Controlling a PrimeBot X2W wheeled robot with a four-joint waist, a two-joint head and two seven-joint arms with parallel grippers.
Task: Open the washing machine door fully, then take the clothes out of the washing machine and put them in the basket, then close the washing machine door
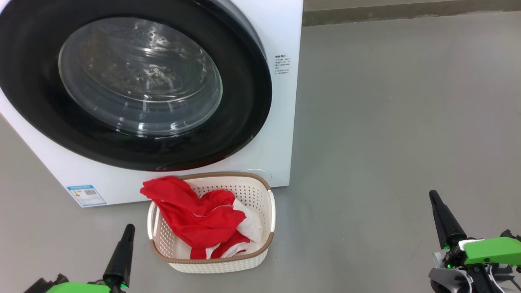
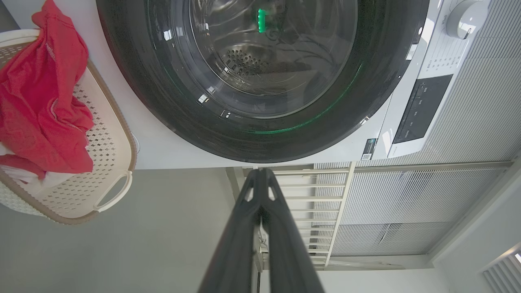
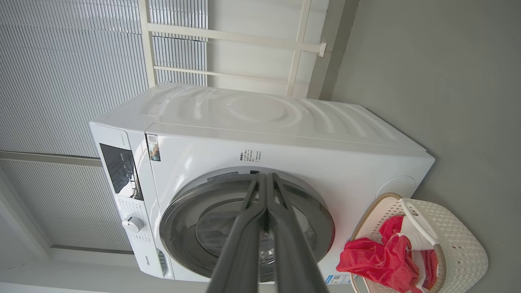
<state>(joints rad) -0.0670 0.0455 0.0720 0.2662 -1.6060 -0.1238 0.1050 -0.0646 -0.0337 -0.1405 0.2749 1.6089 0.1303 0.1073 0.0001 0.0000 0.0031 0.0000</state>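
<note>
**STATUS: DOOR SHUT, CLOTHES IN BASKET, BOTH END EFFECTORS CLOSED AND EMPTY**

1. Washing machine. The washing machine (image 1: 281, 101) stands on the grey floor (image 1: 386, 122). The washing machine door (image 1: 140, 77) sits flush against the front panel, with its black rim seated all round. The perforated drum shows through the clear glass bowl. A blue label (image 1: 86, 195) is fixed at the lower left of the front panel. In the left wrist view, a control knob (image 2: 466, 18) sits beside a dark panel.

2. Basket. The basket (image 1: 266, 203) rests on the floor just in front of the machine, below the lower edge of the door. It is upright.

3. Clothes. The clothes (image 1: 195, 215) lie inside the basket. One red fold hangs over the brown rim at the corner nearest the machine, on the robot's left. White panels show along the right and lower edges of the pile.

4. Left end effector. The left end effector (image 1: 130, 226) has both fingers pressed together and grips nothing. It sits near the basket's left side without touching it.

5. Right end effector. The right end effector (image 1: 432, 192) is likewise closed on nothing. It sits over bare floor, well apart from the basket and the machine.
</note>
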